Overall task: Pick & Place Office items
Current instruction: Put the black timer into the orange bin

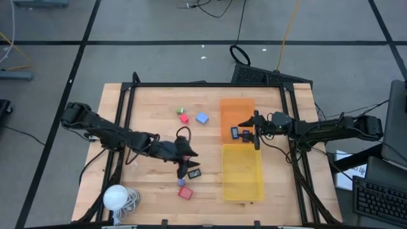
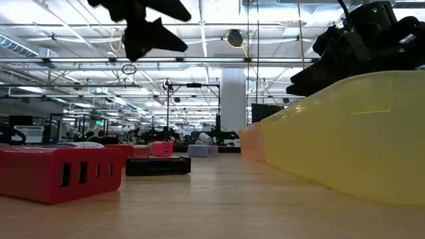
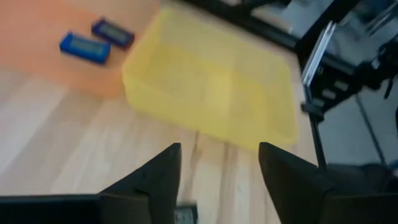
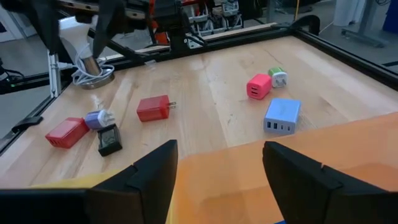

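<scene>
white ball (image 1: 116, 196) with coiled cord sits near the table's (image 1: 152, 108) corner.

Two small blue pieces (image 1: 240, 133) lie flat inside the orange tray (image 1: 236, 107). The others sit on the wood beside that tray: green (image 1: 180, 111), pink (image 1: 184, 118), light-blue (image 1: 202, 117), black (image 1: 193, 172), red (image 1: 185, 193).

I see the wooden surface (image 1: 152, 108) with a flat orange tray (image 1: 236, 108) toward its far side and a yellow tray (image 1: 242, 181) touching its near end; a white ball with coiled cord (image 1: 116, 197) sits at the near left corner
</scene>
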`<state>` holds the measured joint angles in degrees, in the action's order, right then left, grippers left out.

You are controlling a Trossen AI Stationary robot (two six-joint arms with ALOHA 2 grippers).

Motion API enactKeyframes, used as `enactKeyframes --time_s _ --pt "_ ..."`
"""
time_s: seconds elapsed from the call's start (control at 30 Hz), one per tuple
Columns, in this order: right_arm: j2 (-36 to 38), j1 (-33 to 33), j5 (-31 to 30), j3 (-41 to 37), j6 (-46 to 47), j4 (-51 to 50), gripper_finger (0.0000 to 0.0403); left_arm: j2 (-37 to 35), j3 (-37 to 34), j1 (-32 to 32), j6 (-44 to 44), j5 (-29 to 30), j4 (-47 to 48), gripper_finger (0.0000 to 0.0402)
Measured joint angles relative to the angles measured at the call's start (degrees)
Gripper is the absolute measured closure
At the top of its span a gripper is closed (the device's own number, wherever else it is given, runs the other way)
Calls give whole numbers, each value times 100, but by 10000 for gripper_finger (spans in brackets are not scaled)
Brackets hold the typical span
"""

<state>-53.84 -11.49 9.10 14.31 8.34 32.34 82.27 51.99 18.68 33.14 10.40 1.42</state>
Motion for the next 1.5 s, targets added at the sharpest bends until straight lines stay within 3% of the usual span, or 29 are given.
enactKeyframes --time_s 0.17,0.37,0.93,1.5 --pt "0 2 0 -1 0 133 181 383 886 290 -141 177 976 140" --pt "-2 2 15 -2 63 179 181 1208 1521 476 -583 458 2027 142" --pt "-2 2 17 -2 0 218 181 2777 1537 487 469 -147 2367 174" --pt "-2 2 17 -2 -2 213 181 2945 1564 506 447 456 3374 231"
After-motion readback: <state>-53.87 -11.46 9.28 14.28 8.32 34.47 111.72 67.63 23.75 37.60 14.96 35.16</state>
